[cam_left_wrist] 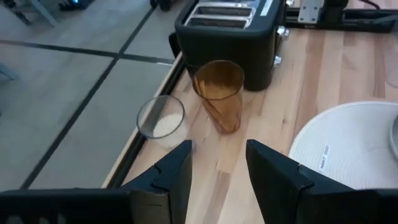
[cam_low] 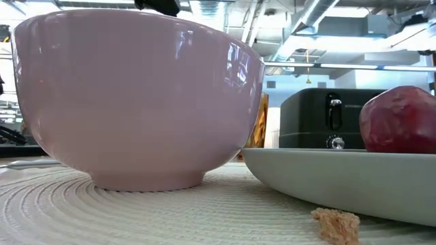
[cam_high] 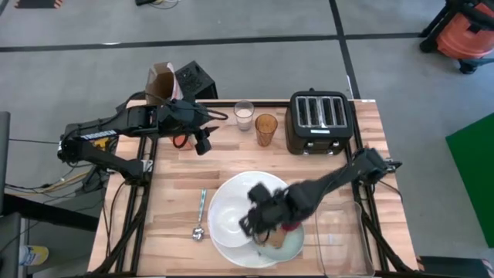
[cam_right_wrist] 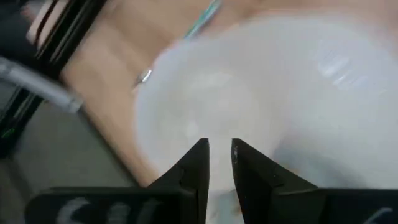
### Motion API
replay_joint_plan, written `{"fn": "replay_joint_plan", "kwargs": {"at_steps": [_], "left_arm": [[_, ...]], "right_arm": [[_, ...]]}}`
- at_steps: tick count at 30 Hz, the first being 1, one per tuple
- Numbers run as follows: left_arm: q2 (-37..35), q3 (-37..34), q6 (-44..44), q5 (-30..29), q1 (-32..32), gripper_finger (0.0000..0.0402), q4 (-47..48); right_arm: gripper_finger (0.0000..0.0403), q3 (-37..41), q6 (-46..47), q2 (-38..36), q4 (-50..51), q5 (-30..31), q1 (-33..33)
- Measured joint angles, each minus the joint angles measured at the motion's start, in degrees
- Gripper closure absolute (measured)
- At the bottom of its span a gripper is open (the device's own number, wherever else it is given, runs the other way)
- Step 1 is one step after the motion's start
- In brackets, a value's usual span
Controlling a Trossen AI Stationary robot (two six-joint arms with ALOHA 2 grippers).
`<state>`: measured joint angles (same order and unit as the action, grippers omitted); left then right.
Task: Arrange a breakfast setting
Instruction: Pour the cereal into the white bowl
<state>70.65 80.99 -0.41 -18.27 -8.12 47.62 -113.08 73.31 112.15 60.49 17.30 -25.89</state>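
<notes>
High view shows you right gripper (cam_high: 258, 224) over white bowl (cam_high: 228, 218) on large white plate (cam_high: 231, 189), fingers nearly together, empty, left gripper (cam_high: 202, 140) parted near milk glass (cam_high: 244, 116), amber glass (cam_high: 265, 128).

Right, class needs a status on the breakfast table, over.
Left hand open, facing milk glass. Right hand nearly shut over bowl. Nothing blocking.

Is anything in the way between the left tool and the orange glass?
Nothing visible is. The left tool hangs open above bare wood, and the orange glass stands straight ahead of it. The milk glass stands beside that path, and the toaster is behind the orange glass.
</notes>
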Motion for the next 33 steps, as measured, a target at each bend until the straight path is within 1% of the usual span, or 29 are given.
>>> {"fn": "replay_joint_plan", "kwargs": {"at_steps": [4,7,12,16,18,22,24,28,30,33], "left_arm": [[0.02,0.0,-0.02,-0.35,0.0,0.0262,-0.39],[0.04,0.0,-0.35,-1.37,0.0,0.0262,-1.27],[0.07,0.0,-3.04,-3.04,-0.01,0.0262,-0.66],[0.09,0.0,-3.3,-3.05,-0.01,0.0262,-0.66],[0.25,0.0,-3.36,-2.38,-0.01,0.0262,-0.69],[0.59,-0.02,-2.72,1.17,-0.02,0.0262,-0.16],[0.66,-0.02,-2.39,2.77,0.05,0.0262,-0.34],[0.72,-0.02,-3.24,2.98,0.09,0.0262,-0.2],[0.72,-0.02,-4.81,2.85,0.07,0.0262,-0.25],[0.69,-0.03,-6.35,2.97,0.07,0.0262,-0.25]], "right_arm": [[0.0312,0.0,-4.96,-5.76,5.4,5.34,2.9],[0.0312,0.0,-9.78,-9.81,7.06,8.3,4.78],[0.0312,0.0,-18.87,-15.55,9.83,10.37,7.39],[0.0312,0.0,-23.68,-19.36,11.91,11.33,9.1],[0.0312,0.0,-26.39,-21.15,12.45,11.48,9.71],[0.0312,0.0,-31.62,-24.91,14.32,11.64,10.34],[0.0312,0.0,-34.83,-26.7,15.17,12.85,10.34],[0.0312,0.04,-40.56,-30.94,18.33,18.27,9.56],[0.0312,0.4,-40.56,-33.83,21.36,22.52,8.42],[0.0312,4.33,-37.4,-39.85,23.79,29.8,5.04]]}}
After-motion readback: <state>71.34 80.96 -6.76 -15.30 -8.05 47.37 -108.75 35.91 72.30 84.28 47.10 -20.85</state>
